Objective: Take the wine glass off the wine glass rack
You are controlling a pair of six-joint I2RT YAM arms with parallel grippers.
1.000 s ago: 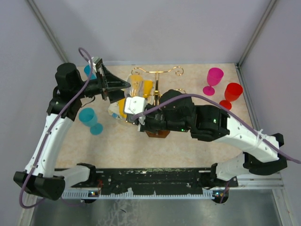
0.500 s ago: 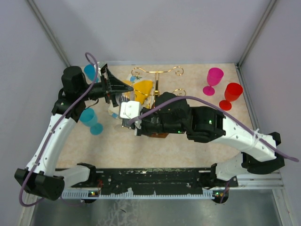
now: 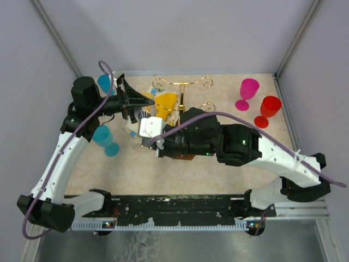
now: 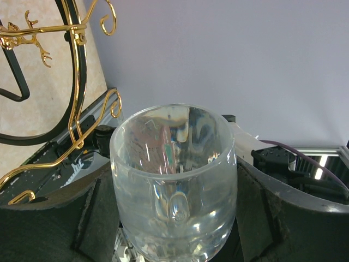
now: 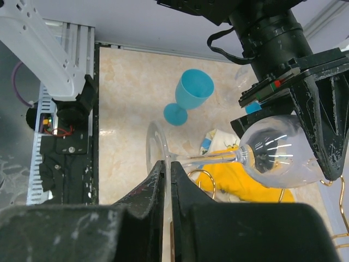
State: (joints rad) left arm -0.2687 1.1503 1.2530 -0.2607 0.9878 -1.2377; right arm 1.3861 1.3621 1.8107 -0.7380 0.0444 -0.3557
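Sideways wine glass [image 5: 272, 158] in right claw [image 5: 167, 165]

Clear wine glass [image 4: 174, 180], gold wine glass rack [image 4: 42, 29], yellow cloth [image 3: 166, 102], turquoise goblet [image 3: 103, 136], magenta goblet [image 3: 248, 90], red goblet [image 3: 269, 107].

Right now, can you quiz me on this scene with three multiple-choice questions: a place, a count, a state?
1. The red glass stands: A) beside the pink glass B) on the rack C) between the blue ones.
2. Count the blue glasses: A) one B) two C) four.
3. The clear wine glass is: A) on the table B) full C) held by both hands.
Answers: 1 A, far right together; 2 B, both at the left; 3 C, left hand around the bowl, right hand pinching the foot.
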